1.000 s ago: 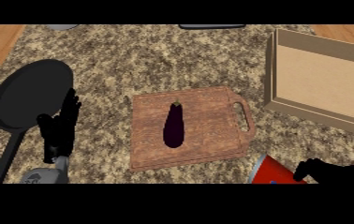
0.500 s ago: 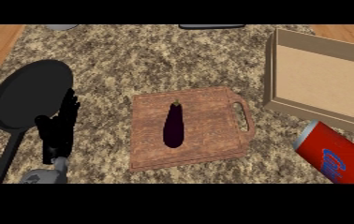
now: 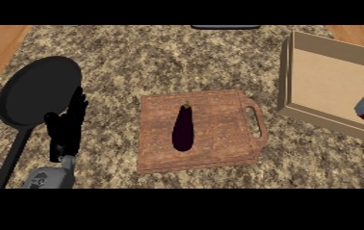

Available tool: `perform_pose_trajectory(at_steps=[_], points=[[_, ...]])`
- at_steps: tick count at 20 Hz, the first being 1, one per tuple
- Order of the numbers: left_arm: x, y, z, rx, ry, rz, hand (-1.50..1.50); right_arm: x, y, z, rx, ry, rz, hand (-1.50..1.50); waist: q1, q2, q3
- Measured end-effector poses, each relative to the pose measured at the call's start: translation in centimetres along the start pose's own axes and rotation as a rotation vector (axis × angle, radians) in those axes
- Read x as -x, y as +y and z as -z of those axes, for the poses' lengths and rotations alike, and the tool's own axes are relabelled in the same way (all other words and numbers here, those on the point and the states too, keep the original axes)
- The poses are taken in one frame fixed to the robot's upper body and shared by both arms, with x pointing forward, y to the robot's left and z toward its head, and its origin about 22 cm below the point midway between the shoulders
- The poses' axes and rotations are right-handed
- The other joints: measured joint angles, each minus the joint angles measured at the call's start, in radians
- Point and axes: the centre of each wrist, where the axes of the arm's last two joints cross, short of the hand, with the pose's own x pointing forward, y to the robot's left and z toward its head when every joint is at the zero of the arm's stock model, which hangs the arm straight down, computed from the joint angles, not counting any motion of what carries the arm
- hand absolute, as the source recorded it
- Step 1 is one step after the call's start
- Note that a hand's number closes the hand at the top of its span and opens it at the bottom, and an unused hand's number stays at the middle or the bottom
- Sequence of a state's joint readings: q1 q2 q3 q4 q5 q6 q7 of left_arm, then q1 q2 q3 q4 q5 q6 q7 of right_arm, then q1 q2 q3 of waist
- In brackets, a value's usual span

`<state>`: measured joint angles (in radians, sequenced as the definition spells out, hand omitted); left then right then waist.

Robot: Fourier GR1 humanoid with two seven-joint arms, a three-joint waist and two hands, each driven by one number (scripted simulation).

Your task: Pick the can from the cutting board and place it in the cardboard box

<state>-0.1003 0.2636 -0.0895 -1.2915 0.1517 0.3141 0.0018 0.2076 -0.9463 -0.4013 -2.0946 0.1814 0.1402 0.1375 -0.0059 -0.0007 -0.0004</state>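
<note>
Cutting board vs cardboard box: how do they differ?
The cutting board is dark reddish-brown wood; the cardboard box is pale tan. The cutting board is a flat slab with a handle slot; the cardboard box has raised walls. The cutting board carries an eggplant. Both rest on the speckled counter.

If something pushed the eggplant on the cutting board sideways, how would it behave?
The eggplant looks long, rounded and glossy, so it would probably roll rather than slide. Lying flat, it can't tip. The cutting board appears flat and rimless, so it might roll off.
</note>
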Motion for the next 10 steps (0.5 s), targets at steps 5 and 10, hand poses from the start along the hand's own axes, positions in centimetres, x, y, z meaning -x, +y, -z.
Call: perform_pose_trajectory(at_steps=[5,10], points=[[0.0,-0.5,-0.1,0.015,-0.003,-0.003,0.00,3.4,-0.1,3.2,0.009,0.029,0.045,1.50,0.017,0.003,0.000],[-0.2,0.4,0.5,0.022,-0.013,-0.002,0.00,6.6,1.4,6.7,0.004,0.036,0.065,1.50,0.029,0.006,0.001]])
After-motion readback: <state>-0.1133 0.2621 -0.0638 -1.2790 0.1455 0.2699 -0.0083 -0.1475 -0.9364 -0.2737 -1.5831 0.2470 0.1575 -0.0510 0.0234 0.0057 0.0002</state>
